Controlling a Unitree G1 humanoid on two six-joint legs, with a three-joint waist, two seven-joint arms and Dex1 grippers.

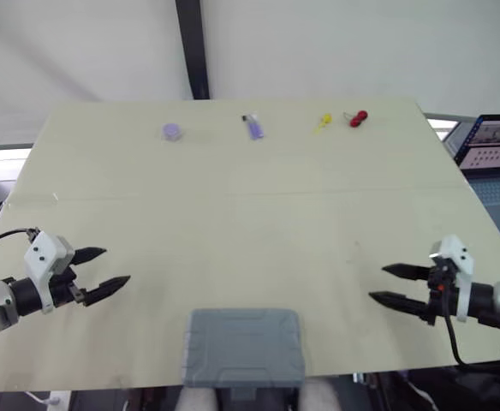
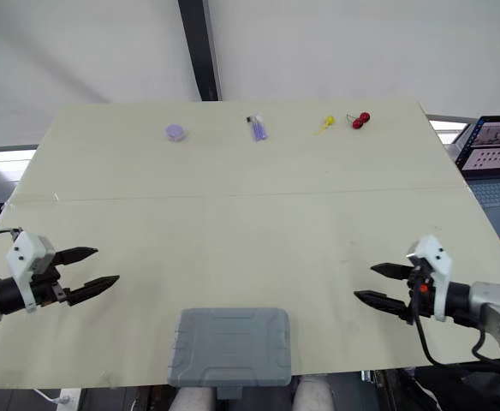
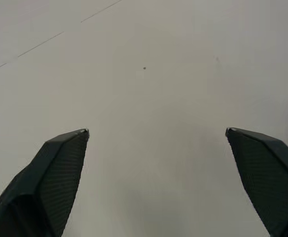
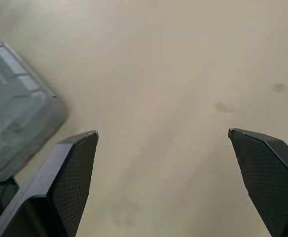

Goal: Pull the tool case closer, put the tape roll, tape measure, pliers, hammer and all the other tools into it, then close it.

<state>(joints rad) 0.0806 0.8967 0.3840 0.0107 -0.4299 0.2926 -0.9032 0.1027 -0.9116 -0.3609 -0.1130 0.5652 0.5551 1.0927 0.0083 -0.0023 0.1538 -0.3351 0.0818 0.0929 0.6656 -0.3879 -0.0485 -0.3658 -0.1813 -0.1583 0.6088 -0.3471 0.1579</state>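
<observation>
The table (image 1: 233, 223) bears a tool case (image 1: 243, 347), purple roll (image 1: 172, 131), purple tool (image 1: 253, 128), yellow tool (image 1: 323, 122) and pair of red cherries (image 1: 358, 118).

The tabletop (image 1: 233, 214) is smooth, matt pale board. The case (image 1: 243, 347) at 6 o'clock is matt grey moulded plastic. The left claw (image 1: 116, 265) and right claw (image 1: 377, 282) have black, finely grid-textured fingers (image 4: 70, 173).
</observation>
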